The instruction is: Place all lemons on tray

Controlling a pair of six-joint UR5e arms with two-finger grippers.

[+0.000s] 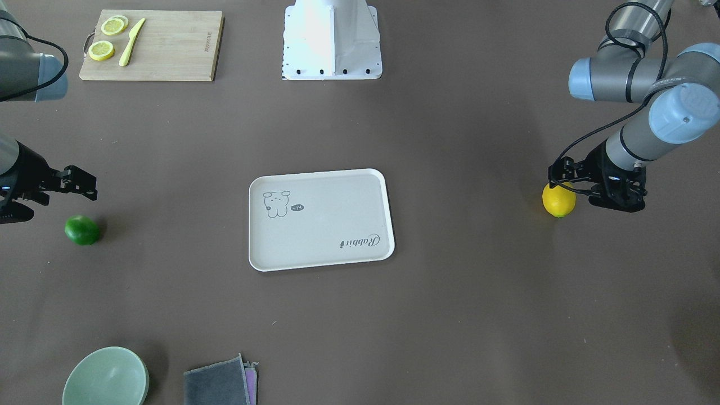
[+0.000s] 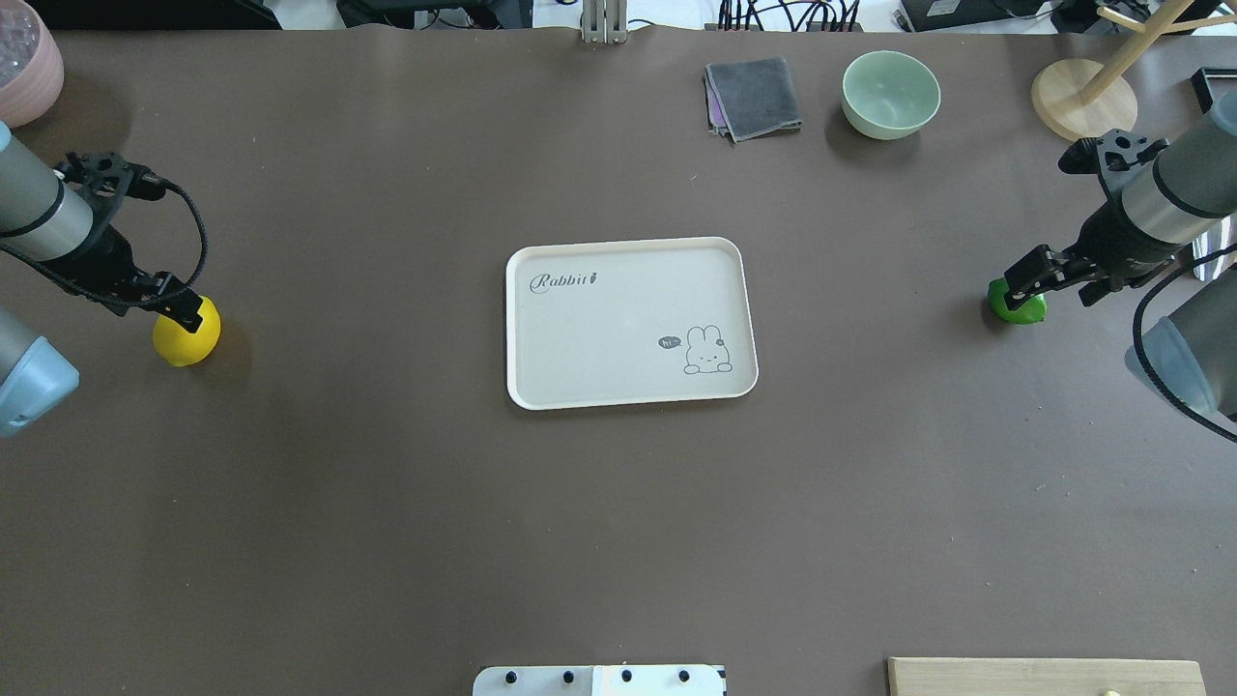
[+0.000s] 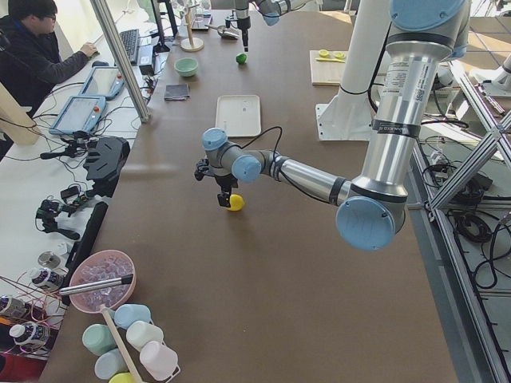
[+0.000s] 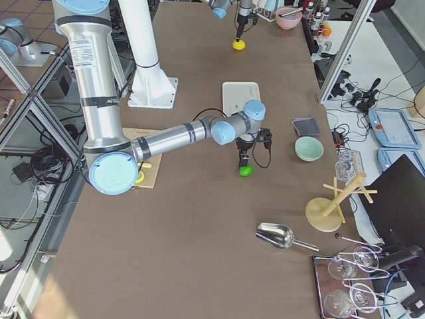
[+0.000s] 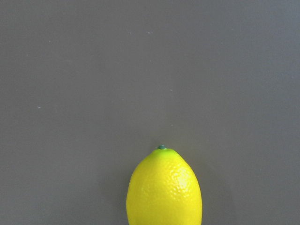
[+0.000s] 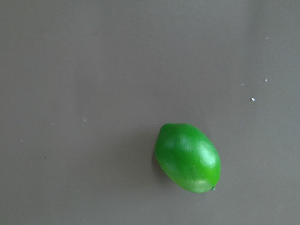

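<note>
The bright yellow lemon lies on the brown table at the robot's far left, seen at the far right of the front view and also in the left wrist view. My left gripper hovers just above it, jaws apart and empty. The dark green lemon lies at the far right, seen at the far left of the front view and also in the right wrist view. My right gripper hangs just above and beside it, jaws apart and empty. The off-white tray sits mid-table with nothing on it.
A wooden cutting board with lemon slices and a yellow knife lies near the robot base. A green bowl, a grey cloth, a wooden stand and a pink bowl sit along the far edge.
</note>
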